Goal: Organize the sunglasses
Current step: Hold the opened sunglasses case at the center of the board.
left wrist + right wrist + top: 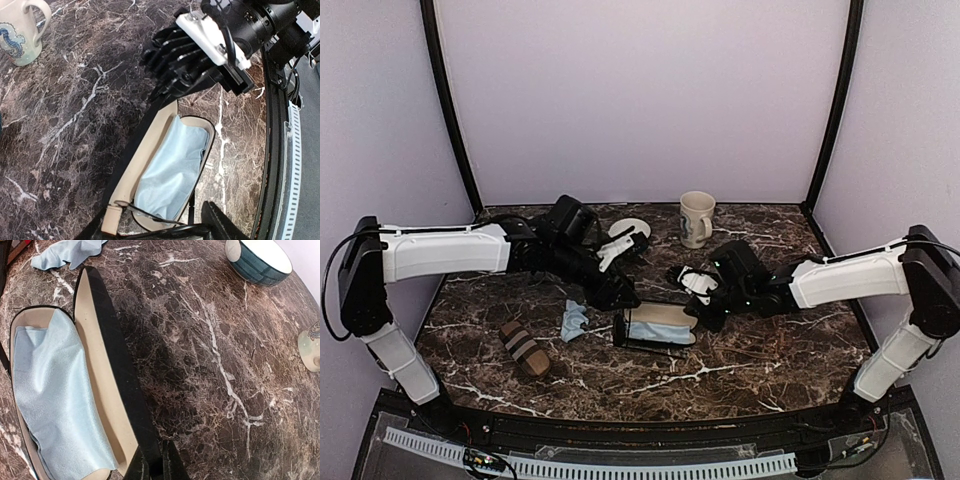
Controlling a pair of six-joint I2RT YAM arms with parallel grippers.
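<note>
Your dark marble table [750, 385] carries everything. Just toward 6 o'clock of its centre lies the open black oblong case with a cream lining [102, 405], with a pale blue cloth [170, 170] spread inside it. Your right gripper [159, 465] is at the case's 3 o'clock end, jaws pressed together on the rim of the raised lid, propping it up.

At 8 o'clock lies the closed brown striped oblong case [525, 348]. The teal bowl with a white inside [257, 260] is at 11 o'clock, and the cream mug with a blue seahorse print [697, 218] is at 1 o'clock. A second crumpled pale blue cloth [573, 320] lies loose just off the open case's 9 o'clock end.

The sunglasses [150, 216] show only as thin dark wire at the near end of the open case, right at your left gripper [620, 298]. Its jaws stand partway apart with that wire between them. They appear to be pinching the sunglasses, though the wrist picture's bottom edge cuts off the lenses.

I'd judge you past halfway: the case is open, lined and held. Lowering the sunglasses onto the cloth, letting go and closing the lid remain.
</note>
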